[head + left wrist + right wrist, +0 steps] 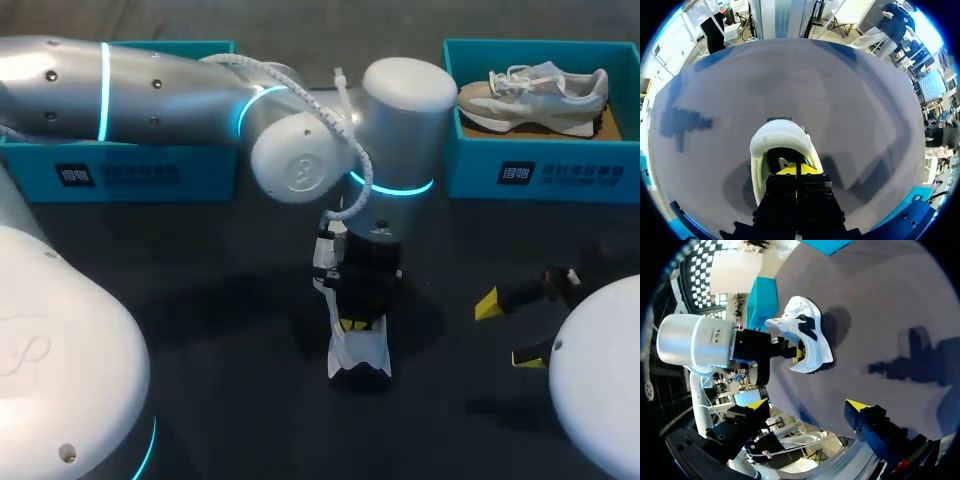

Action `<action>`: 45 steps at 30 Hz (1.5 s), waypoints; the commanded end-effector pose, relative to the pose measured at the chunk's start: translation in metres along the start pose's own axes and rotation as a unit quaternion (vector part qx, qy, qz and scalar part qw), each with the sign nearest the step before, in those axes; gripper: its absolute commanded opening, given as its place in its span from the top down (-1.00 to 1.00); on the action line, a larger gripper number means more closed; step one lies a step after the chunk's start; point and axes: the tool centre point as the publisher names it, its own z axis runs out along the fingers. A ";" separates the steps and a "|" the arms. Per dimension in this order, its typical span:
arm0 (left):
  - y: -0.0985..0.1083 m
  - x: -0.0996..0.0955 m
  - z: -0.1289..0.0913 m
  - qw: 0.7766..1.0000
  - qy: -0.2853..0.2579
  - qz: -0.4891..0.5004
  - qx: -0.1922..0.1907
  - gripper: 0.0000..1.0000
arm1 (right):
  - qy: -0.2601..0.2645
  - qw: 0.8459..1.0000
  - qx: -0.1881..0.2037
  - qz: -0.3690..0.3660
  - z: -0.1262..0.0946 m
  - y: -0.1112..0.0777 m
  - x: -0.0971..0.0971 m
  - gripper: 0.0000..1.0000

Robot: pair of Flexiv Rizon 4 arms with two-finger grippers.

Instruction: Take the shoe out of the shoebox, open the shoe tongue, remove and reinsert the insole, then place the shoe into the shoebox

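Out of box: white shoe (358, 355) sits sole down mid-counter (200, 300). Long axis runs near-to-far from robot. Heel likely toward robot, toe toward far edge, hidden under left wrist. Straight down into shoe opening: left gripper (352, 324), fingers pressed together. Cannot tell whether insole is pinched between them. Well apart to shoe's right: right gripper (508, 330), fingers spread wide, holding nothing. Left arm far nearer. Judged next move: open left fingers while still in opening.
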 end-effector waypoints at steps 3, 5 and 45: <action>0.000 -0.001 0.007 1.000 0.008 -0.007 -0.002 1.00 | -0.002 1.000 -0.001 0.001 -0.001 -0.002 0.001 -1.00; -0.001 0.001 0.010 1.000 0.004 -0.012 0.003 1.00 | -0.002 1.000 -0.001 0.001 -0.001 -0.002 0.001 -1.00; 0.006 -0.017 0.032 0.998 -0.058 -0.030 0.018 1.00 | -0.002 1.000 -0.001 0.001 -0.001 -0.002 0.001 -1.00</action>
